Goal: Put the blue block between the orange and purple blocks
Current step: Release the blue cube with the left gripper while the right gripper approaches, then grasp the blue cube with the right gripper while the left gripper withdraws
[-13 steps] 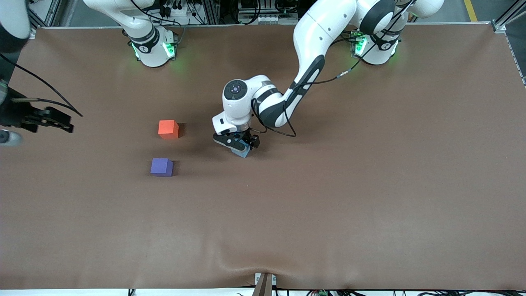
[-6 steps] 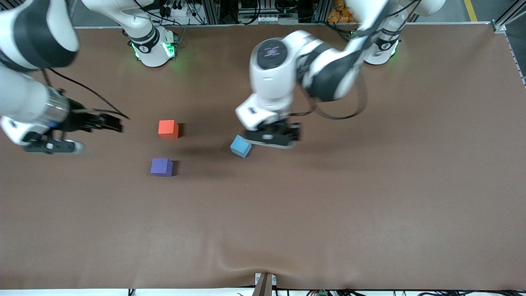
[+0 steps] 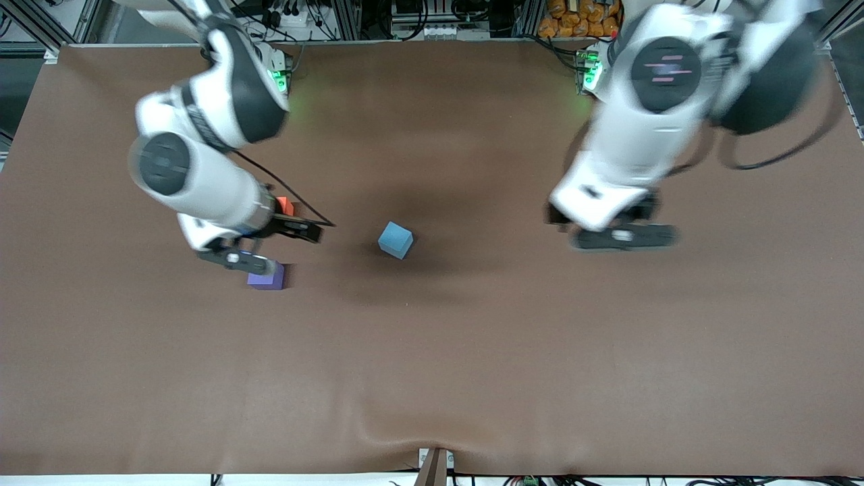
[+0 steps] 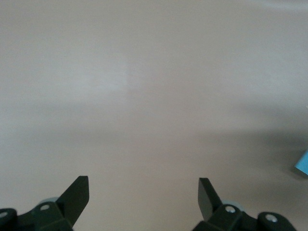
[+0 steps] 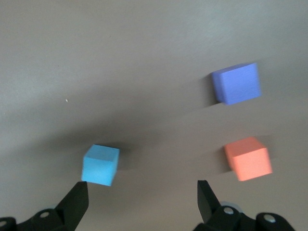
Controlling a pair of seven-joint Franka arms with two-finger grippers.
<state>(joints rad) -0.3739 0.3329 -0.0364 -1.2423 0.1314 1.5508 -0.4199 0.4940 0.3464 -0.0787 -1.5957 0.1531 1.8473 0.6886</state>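
The left gripper (image 4: 143,192) has its fingers (image 4: 77,192) spread wide with nothing between them, up over bare counter (image 3: 472,351) toward the left arm's end. The right gripper (image 5: 143,195) also holds its fingers (image 5: 77,198) wide and empty, hanging over the orange block (image 3: 285,204) and purple block (image 3: 268,277).

The blue block (image 3: 395,239) sits free on the counter near the middle, turned so a corner points toward the front camera; being a cube, it has no long axis. The orange block lies farther from the front camera than the purple one, with a gap between them; the right arm's wrist covers part of both. Bare counter separates the blue block from that pair.
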